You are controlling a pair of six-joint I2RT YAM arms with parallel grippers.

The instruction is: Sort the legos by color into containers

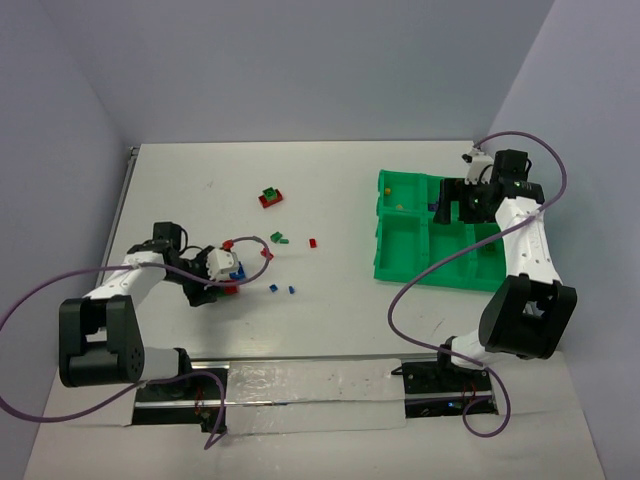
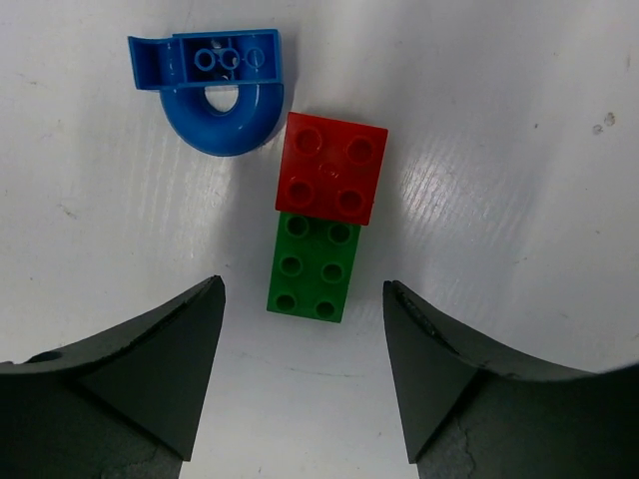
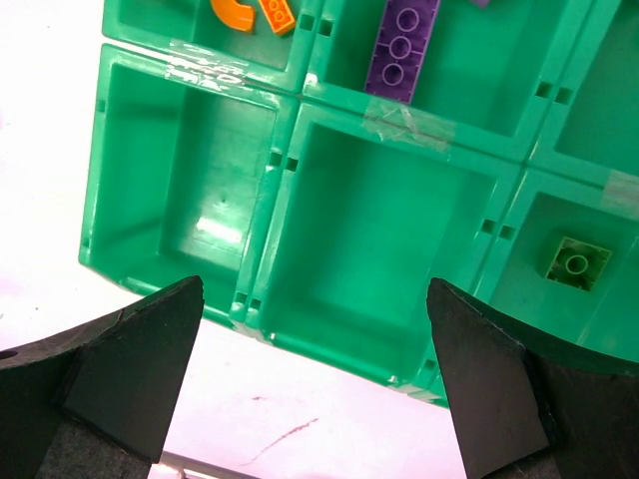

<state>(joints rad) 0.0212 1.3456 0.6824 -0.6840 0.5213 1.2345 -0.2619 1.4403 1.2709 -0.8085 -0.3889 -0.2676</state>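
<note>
White table point(image 1: 330, 190), glossy green tray point(image 1: 383, 270) near its right edge.
Right gripper point(image 3: 315, 287) spreads wide, holding nothing, over two smooth-walled tray compartments. Left gripper point(image 2: 303, 287), jaws apart and unloaded, straddles the near end of a studded green brick point(image 2: 313, 249) touching a red brick point(image 2: 331, 168), well inside the table's edges; a curved blue piece point(image 2: 220, 100) lies just beyond.

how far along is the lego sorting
Done: orange pieces, a purple brick and a yellow-green one lie in separate tray compartments. In hand: nothing gripped; the left hand is open around a green brick, the right hand open over the tray. Left: the red brick, blue arch and other bricks scattered on the table.
</note>
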